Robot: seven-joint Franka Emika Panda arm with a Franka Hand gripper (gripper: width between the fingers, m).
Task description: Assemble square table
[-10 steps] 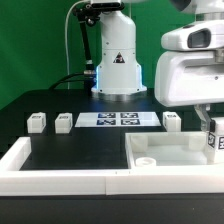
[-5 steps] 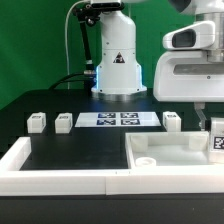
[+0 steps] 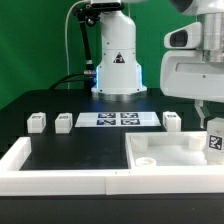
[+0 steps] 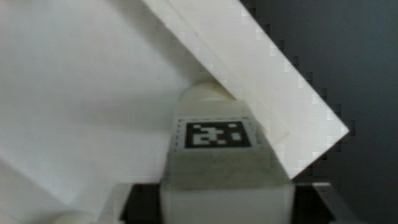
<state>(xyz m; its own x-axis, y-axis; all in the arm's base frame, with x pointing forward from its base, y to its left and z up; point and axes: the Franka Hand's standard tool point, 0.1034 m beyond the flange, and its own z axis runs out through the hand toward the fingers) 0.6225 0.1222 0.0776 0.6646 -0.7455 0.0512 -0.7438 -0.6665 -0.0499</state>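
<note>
White leg (image 3: 214, 140) | pinched between jaws | at tabletop (image 3: 175, 150) corner | turned in place

One white square slab (image 3: 165, 152). Four short white legs: three lie loose, a leg (image 3: 37, 122), a leg (image 3: 64, 121) and a leg (image 3: 172, 120), and a fourth leg (image 3: 214, 141) sits between the fingers of the one gripper (image 3: 212, 130). One marker board (image 3: 120, 119) bearing four tags. One long white rim wall (image 3: 60, 180). One robot arm (image 3: 118, 55).
</note>
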